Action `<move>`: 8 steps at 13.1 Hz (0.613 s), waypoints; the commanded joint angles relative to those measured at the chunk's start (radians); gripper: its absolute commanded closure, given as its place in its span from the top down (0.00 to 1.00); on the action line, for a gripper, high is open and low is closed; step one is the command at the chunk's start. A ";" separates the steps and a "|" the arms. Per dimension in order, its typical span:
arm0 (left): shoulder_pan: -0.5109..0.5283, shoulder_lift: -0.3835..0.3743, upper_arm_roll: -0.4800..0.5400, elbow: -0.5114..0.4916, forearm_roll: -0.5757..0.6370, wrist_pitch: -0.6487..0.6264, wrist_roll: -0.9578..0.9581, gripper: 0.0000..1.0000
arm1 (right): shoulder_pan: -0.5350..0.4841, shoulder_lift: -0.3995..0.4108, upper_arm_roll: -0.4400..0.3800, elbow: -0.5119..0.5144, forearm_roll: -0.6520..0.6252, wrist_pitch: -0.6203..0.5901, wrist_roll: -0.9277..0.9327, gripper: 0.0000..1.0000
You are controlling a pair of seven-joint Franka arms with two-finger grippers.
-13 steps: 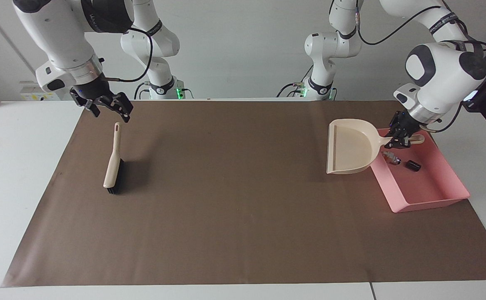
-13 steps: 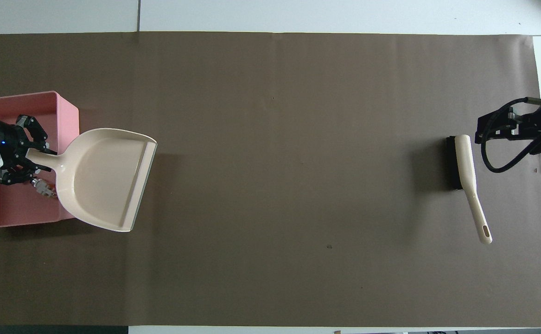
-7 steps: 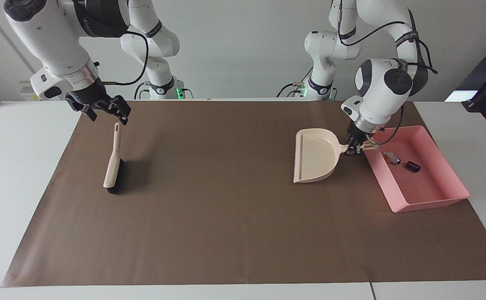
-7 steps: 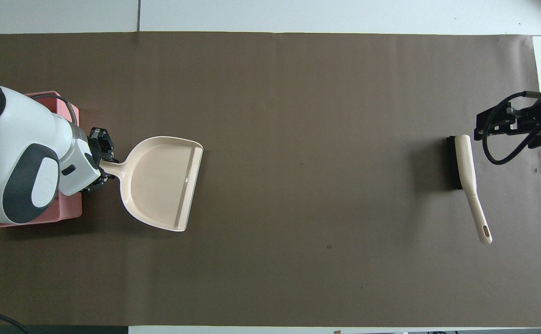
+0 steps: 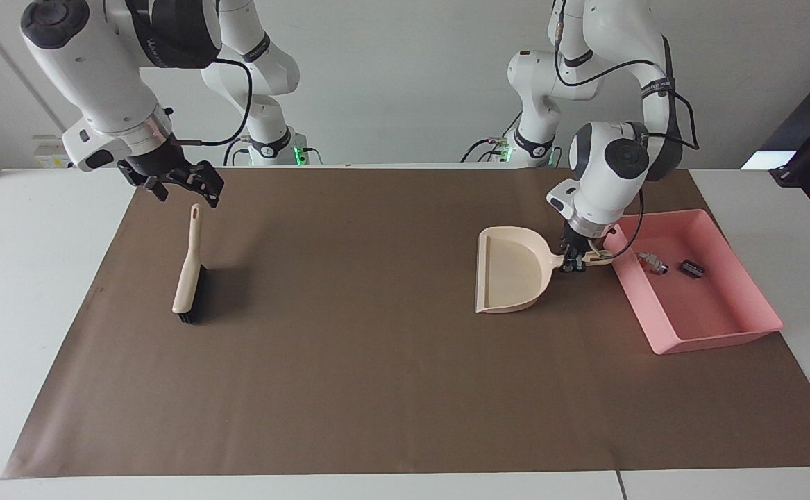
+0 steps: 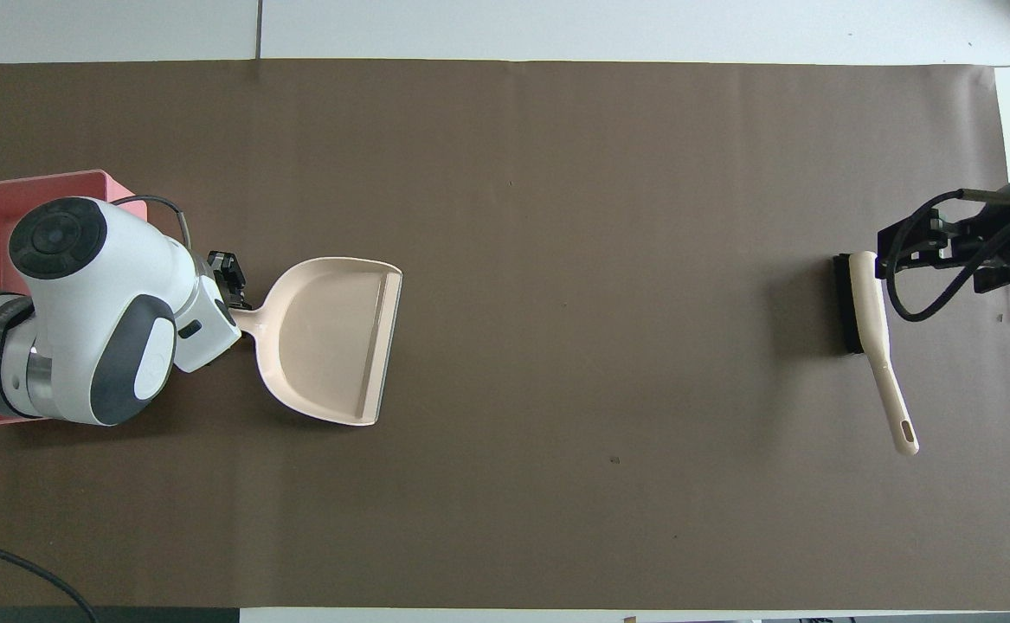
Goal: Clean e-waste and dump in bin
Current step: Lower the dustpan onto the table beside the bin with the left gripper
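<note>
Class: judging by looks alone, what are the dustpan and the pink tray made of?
Beige dustpan: apparently moulded plastic, one smooth even-coloured piece with a soft sheen. Shallow pink tray: probably plastic too, with thin sloped walls, uniform colour and a slightly glossy rim.

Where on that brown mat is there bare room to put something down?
The widest bare stretch lies between the brush and the dustpan, across the mat's middle. The strip along the mat's edge farthest from the robots is bare too. It is crowded at the left arm's end: the left gripper holds the dustpan's handle beside the pink bin.
</note>
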 commanded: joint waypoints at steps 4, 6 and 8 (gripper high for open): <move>-0.106 0.034 0.016 -0.044 0.078 0.062 -0.184 0.00 | -0.012 -0.017 0.006 0.034 0.022 -0.003 -0.021 1.00; -0.127 0.034 0.016 -0.044 0.078 0.061 -0.192 0.01 | -0.002 -0.028 0.003 0.023 0.022 -0.003 -0.021 1.00; -0.129 0.033 0.016 -0.039 0.079 0.050 -0.245 0.12 | 0.029 -0.029 -0.022 0.022 0.024 -0.003 -0.019 1.00</move>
